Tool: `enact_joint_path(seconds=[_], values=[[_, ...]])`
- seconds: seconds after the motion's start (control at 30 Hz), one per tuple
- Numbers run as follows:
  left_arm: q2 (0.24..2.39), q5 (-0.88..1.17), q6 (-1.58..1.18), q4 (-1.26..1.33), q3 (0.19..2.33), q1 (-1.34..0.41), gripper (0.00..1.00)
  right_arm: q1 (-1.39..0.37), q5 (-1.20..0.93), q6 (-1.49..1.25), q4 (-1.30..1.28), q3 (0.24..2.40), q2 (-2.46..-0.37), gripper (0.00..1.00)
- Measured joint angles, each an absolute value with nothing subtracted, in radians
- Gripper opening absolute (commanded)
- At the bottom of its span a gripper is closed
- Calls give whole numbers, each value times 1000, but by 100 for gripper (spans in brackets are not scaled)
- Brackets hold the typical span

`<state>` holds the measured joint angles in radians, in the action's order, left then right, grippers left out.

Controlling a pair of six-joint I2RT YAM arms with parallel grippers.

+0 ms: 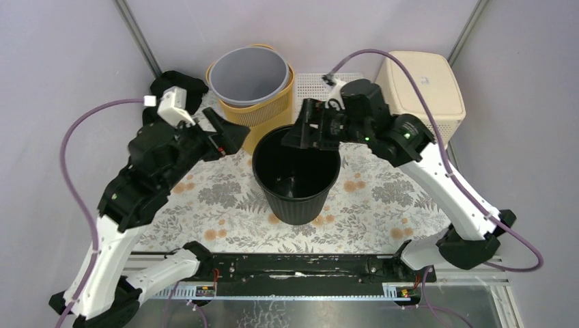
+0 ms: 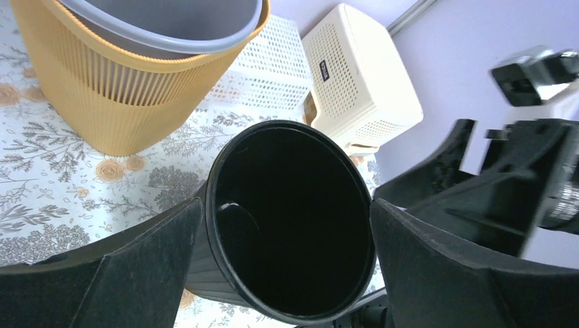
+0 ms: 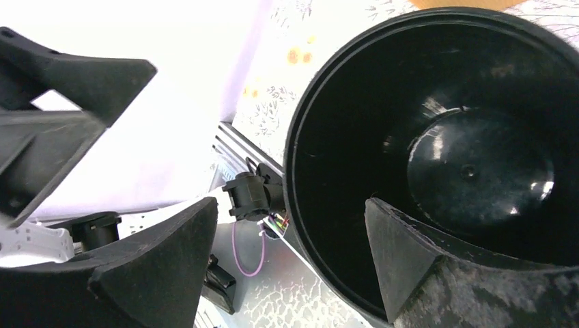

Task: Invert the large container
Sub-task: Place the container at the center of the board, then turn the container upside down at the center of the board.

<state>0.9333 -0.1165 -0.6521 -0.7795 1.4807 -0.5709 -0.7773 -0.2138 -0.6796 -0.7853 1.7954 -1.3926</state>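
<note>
Here: black bin (image 1: 299, 208) upright on floral cloth (image 1: 382, 198), lilac walls (image 1: 54, 55); left tool (image 1: 231, 137) open, right tool (image 1: 302, 133) open above bin (image 1: 339, 167).

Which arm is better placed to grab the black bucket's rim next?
Right. The right gripper is open above the mouth of the black bucket; the left gripper hangs open beside its wall.

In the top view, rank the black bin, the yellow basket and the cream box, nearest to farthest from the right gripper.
1. The black bin, directly below the right gripper.
2. The yellow basket, back and to its left.
3. The cream box, back right corner.
</note>
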Motion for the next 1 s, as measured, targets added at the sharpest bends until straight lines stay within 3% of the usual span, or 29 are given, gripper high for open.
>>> enact_joint_path(seconds=[0.47, 0.73, 0.9, 0.93, 1.0], values=[[809, -178, -641, -878, 1483, -571, 100, -1059, 96, -702, -989, 2159, -1821, 75], [784, -180, -634, -896, 1479, -571, 100, -1104, 202, -748, -1066, 2221, -1943, 62], [772, -179, -630, -906, 1472, -571, 100, -1113, 253, -764, -1117, 2306, -2040, 61], [772, -179, -628, -909, 1472, -571, 100, -1115, 259, -765, -1125, 2317, -2056, 59], [772, -179, -625, -916, 1472, -571, 100, -1119, 272, -767, -1142, 2329, -2085, 44]])
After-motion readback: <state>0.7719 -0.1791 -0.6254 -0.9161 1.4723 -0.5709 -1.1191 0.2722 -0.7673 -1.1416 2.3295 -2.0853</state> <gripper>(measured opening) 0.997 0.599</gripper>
